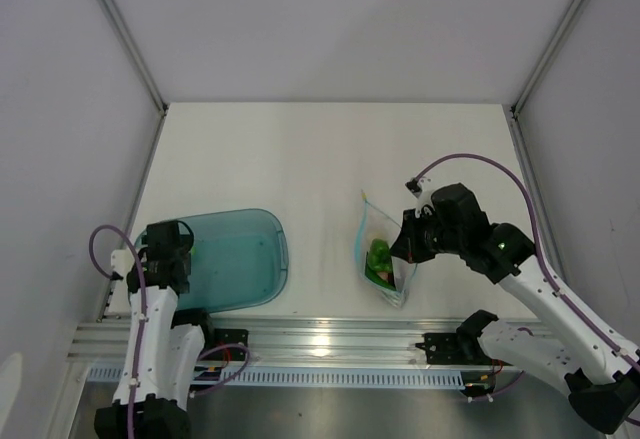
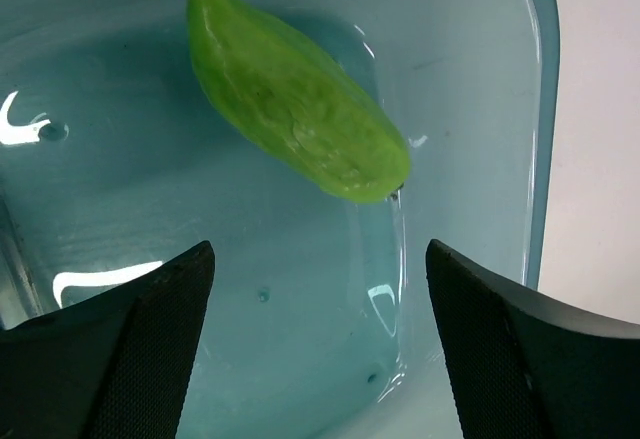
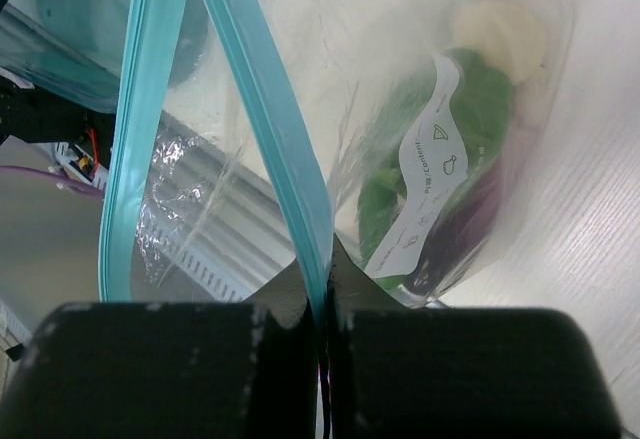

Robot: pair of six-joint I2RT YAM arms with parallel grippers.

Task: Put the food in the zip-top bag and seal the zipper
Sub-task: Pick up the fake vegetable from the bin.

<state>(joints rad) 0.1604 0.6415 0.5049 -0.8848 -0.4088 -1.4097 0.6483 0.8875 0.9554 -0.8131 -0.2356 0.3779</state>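
Observation:
The clear zip-top bag (image 1: 385,259) hangs at centre right, its lower end near the table's front edge. Green food (image 3: 470,109) and the purple eggplant (image 3: 470,221) lie inside it, with a pale round piece (image 3: 500,34) above them. My right gripper (image 3: 322,294) is shut on one strip of the light-blue zipper (image 3: 270,129). The other strip (image 3: 135,129) stands apart, so the mouth gapes. It holds the bag's right edge in the top view (image 1: 406,247). My left gripper (image 2: 320,349) is open over the teal tray (image 2: 470,289), just short of the long green vegetable (image 2: 295,109).
The teal tray (image 1: 250,259) sits at the front left with my left arm (image 1: 165,249) over its left end. An aluminium rail (image 1: 320,341) runs along the table's front edge. Grey walls enclose the table on three sides.

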